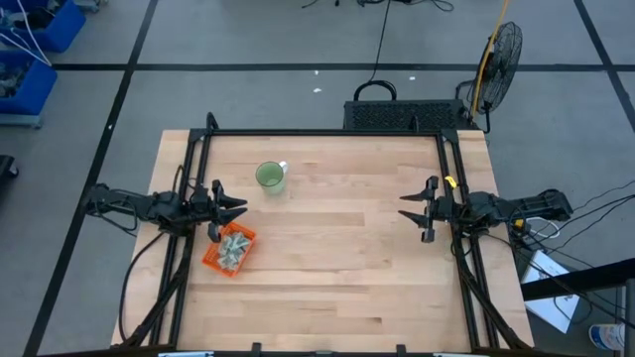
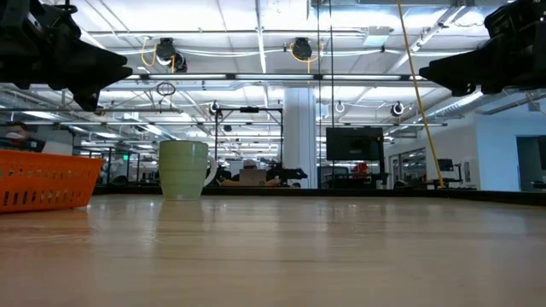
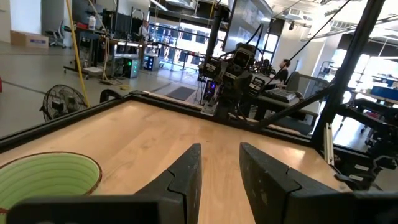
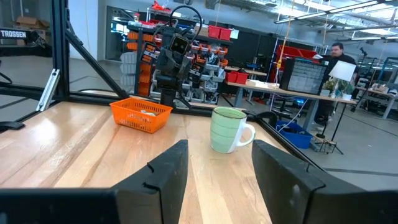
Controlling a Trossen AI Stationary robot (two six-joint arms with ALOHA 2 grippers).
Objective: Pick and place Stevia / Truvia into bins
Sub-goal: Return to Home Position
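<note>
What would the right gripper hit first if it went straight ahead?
Likely the left gripper. The green cup looks roughly in line between the right gripper's fingers; but the right gripper hangs higher, so it should pass over toward the left gripper.

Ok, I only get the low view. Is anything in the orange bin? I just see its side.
Observer: Yes. From above, packets are piled in the bin.
Operator: Any on the table?
Observer: None that I can see on the table in the high view.
Operator: Are the claws open?
Observer: Yes. The left claw and the right claw are both open and hold nothing.
</note>
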